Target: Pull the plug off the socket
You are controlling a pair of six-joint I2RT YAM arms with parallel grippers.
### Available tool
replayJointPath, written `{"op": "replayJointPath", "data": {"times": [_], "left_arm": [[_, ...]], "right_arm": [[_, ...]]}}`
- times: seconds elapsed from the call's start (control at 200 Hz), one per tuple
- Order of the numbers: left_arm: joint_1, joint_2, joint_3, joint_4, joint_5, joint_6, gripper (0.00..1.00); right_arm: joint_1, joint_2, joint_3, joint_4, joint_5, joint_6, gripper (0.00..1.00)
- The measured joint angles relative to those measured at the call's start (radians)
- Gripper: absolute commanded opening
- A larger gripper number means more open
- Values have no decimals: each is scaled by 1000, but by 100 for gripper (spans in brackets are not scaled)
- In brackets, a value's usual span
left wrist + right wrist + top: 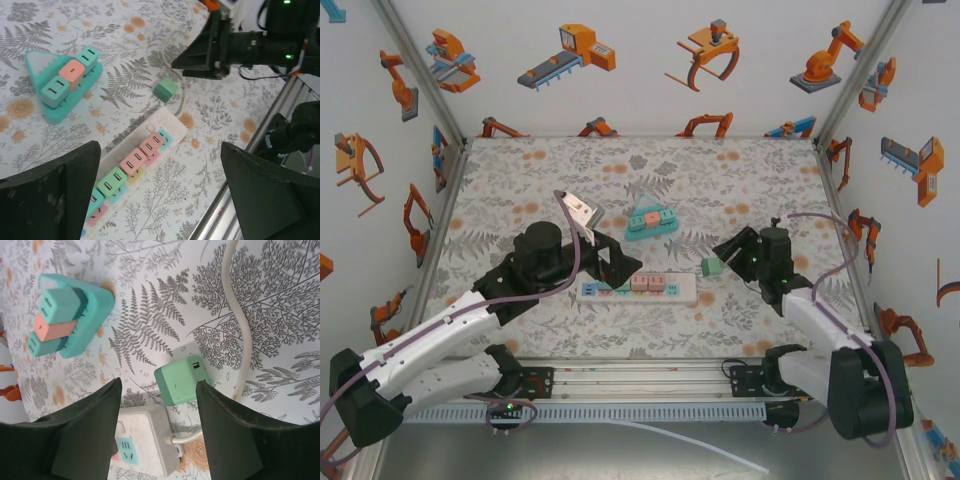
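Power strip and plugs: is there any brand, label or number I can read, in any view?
No readable text anywhere.
power strip: no lettering visible.
green plug: one small dark mark, too small to read.
triangular socket block: no lettering.
wall pictures: robot drawings, no words.

The fern-printed table [520, 170] carries a white power strip [638, 290], a green plug [711, 267] by its right end, a teal triangular socket block [650, 222] behind.
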Motion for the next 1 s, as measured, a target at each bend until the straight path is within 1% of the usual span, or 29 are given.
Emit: {"op": "replayJointPath", "data": {"times": [0.11, 0.195, 0.28, 0.391, 0.481, 0.561, 0.641, 0.671, 0.796, 0.876, 1.001], "left_arm": [[0, -7, 0, -3, -58, -4, 97], [0, -22, 0, -11, -119, -12, 97], [0, -45, -3, -24, -192, -31, 97], [3, -69, -4, -68, -326, -79, 97], [30, -78, -6, -130, -431, -143, 97], [83, -80, -16, -182, -481, -198, 97], [144, -79, -28, -237, -502, -246, 97], [164, -78, -32, -258, -507, -261, 97], [210, -66, -42, -330, -504, -309, 97], [233, -49, -53, -357, -480, -334, 97], [266, -13, -77, -393, -427, -372, 97]], "right_arm": [[0, -95, 33, -51, 14, -61, 58], [4, -154, 76, -57, 13, -121, 57], [15, -201, 101, -17, -3, -193, 57], [37, -225, 105, 56, -49, -285, 57], [77, -225, 107, 98, -94, -377, 57], [141, -224, 109, 126, -139, -479, 58], [222, -216, 109, 164, -207, -610, 59], [253, -212, 109, 180, -238, -665, 62], [357, -185, 107, 220, -365, -888, 69], [417, -159, 105, 219, -436, -1043, 71], [475, -97, 104, 181, -482, -1239, 71]]}}
